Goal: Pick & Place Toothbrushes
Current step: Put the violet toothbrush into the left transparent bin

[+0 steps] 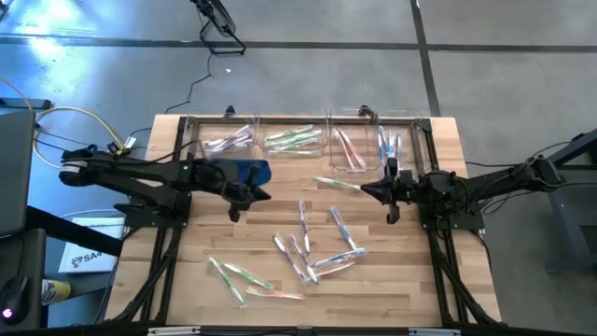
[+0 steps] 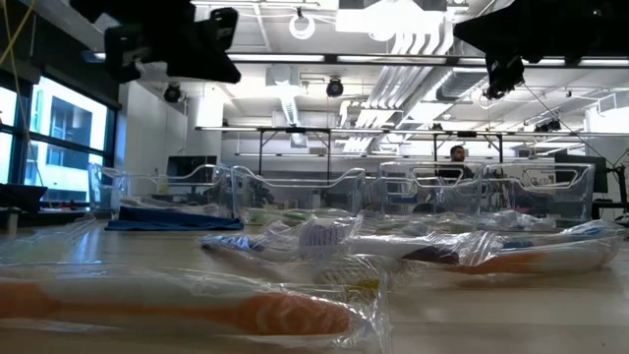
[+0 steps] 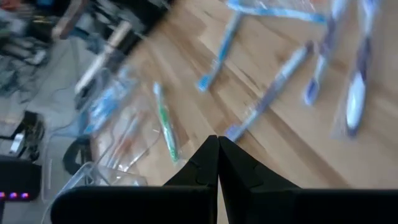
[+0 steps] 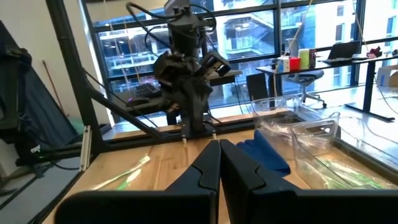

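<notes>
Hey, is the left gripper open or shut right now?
Shut. In its wrist view the left gripper has its two dark fingers pressed together with nothing between them, hanging above loose toothbrushes on the table.

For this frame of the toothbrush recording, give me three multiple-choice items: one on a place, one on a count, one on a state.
1. Where does the folded blue cloth lie on the wooden table?
A. In front of the clear plastic bins, towards the left arm's side
B. At the near edge among the loose wrapped toothbrushes
C. On the floor beside the table

2. How many clear plastic bins stand in the row at the far edge?
A. One
B. Four
C. Eight

3. What state is the left end effector in?
A. Wide open
B. Shut on a toothbrush
C. Shut, holding nothing

Answers: 1 A, the high view shows the cloth just before the leftmost bin. 2 B, four compartments show side by side from above. 3 C, the left wrist view shows its dark fingers pressed together with nothing between them.
</notes>
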Controlling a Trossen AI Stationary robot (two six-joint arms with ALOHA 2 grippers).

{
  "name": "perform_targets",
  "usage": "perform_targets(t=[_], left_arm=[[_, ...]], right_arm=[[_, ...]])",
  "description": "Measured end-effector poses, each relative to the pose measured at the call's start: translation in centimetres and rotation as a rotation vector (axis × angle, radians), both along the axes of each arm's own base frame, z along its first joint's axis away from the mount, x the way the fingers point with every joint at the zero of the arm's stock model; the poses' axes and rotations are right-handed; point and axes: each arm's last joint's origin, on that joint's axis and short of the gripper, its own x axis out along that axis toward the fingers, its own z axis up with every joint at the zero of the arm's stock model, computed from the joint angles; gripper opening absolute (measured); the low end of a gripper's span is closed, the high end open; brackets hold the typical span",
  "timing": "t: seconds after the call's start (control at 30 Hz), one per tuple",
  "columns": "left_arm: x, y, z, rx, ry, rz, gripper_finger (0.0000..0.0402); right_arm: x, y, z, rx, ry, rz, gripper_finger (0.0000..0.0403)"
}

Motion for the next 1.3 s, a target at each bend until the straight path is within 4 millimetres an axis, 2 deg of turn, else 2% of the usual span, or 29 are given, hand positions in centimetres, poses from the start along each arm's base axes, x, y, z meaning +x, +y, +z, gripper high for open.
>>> perform_targets(t=[0.17, 0.37, 0.5, 0.63, 0.8, 1.07, 1.3], left_arm=[[2.5, 0.0, -0.1, 0.138, 0.131, -0.091, 0.0001], [6.0, 0.0, -0.9, 0.261, 0.194, -0.186, 0.0001], [7.6, 0.0, -1.1, 0.38, 0.252, -0.281, 0.0001], [9.1, 0.8, -0.6, 0.471, 0.268, -0.285, 0.0001], [10.5, 2.7, -0.3, 0.42, 0.262, -0.29, 0.0001], [12.1, 5.4, -1.5, 0.347, 0.292, -0.306, 0.0001], [13.2, 5.6, -2.8, 0.304, 0.316, -0.37, 0.0001]], right_arm=[[0.0, 0.0, 0.0, 0.002, 0.0, 0.0, 0.0002], [0.0, 0.0, 0.0, 0.002, 0.006, 0.001, 0.0002], [0.0, 0.0, -0.2, 0.001, 0.018, 0.001, 0.0002], [0.0, 0.0, -0.3, 0.0, 0.028, 0.001, 0.0002], [0.0, 0.0, -0.5, -0.002, 0.048, 0.0, 0.0002], [0.2, 0.0, -0.7, -0.005, 0.066, 0.0, 0.0002], [0.5, 0.1, -1.1, -0.008, 0.093, -0.001, 0.0002]])
